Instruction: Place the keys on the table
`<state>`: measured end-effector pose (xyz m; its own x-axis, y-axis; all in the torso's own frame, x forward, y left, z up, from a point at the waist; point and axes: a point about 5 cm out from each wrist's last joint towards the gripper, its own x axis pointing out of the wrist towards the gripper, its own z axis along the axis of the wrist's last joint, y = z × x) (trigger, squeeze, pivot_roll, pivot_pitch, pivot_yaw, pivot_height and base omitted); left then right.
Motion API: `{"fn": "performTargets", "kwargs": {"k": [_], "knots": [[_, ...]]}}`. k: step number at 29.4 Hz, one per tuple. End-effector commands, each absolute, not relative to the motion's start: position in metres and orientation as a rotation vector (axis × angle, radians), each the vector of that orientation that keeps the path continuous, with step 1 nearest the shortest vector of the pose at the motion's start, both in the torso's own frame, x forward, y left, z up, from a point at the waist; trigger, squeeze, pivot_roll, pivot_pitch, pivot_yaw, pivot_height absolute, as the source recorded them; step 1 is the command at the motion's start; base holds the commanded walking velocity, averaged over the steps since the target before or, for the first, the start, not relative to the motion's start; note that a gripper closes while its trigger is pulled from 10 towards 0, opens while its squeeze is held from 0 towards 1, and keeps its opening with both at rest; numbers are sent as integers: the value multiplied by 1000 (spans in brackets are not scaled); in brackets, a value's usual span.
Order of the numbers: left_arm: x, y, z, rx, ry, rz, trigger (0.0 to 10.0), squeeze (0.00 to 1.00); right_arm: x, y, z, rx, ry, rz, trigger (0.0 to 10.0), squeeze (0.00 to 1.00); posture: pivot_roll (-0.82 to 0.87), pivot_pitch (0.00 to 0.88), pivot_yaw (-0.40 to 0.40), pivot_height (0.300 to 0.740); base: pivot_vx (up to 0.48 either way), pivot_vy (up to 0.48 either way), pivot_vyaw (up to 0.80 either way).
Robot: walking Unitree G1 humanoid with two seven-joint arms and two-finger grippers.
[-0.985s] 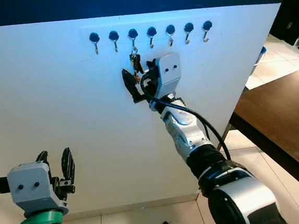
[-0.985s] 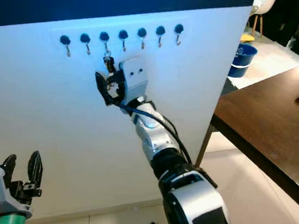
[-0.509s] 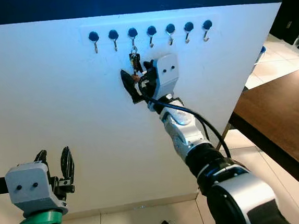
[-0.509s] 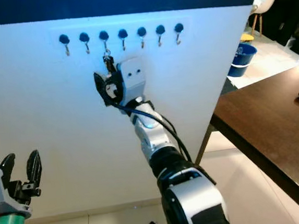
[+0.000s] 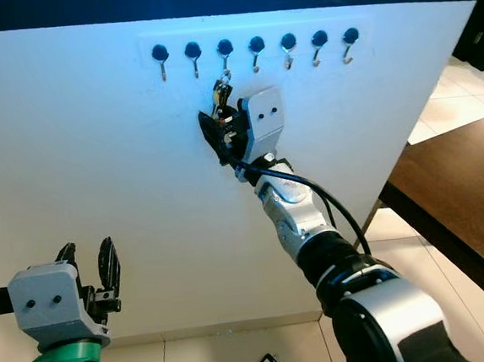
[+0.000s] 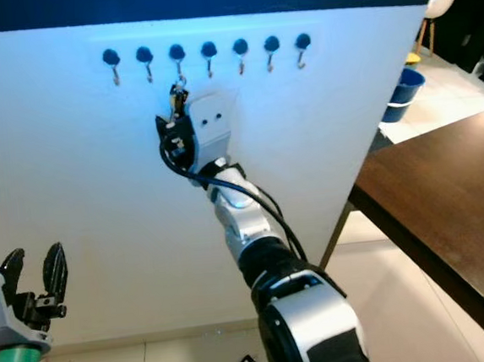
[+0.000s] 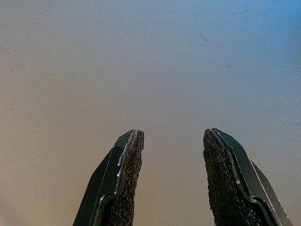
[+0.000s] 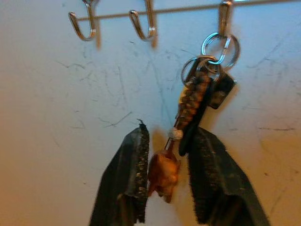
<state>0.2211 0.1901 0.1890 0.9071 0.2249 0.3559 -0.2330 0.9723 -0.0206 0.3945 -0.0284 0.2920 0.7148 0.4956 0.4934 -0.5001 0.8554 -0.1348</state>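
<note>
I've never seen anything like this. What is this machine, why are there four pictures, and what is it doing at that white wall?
This is a humanoid robot with two silver arms, each ending in a gripper of two long black fingers. Two pictures come from cameras in its head, looking forward and down; the other two come from a camera on each wrist, looking along that gripper's fingers.

The right gripper is raised to a row of small metal hooks with dark round caps on the white wall. From the third hook hangs a bunch of keys on silver rings with a beaded strap and an orange-brown charm. The wrist picture shows the black fingers on either side of its lower end, seemingly closing on it.

The left gripper waits low, open and holding nothing. A dark brown wooden table stands to the right.
</note>
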Motion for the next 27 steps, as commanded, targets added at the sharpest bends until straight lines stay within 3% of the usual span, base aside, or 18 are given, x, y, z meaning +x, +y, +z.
{"fn": "performTargets", "kwargs": {"k": [1, 27], "knots": [[218, 189, 188, 10, -368, 232, 10000, 0, 394, -22, 298, 5, -547, 572, 0, 0, -99, 141, 60, 740, 0, 0, 0], [220, 190, 192, 14, -391, 235, 10000, 0, 379, -19, 321, 107, -749, 546, 0, 0, -100, 133, 61, 740, 0, 0, 0]]}}
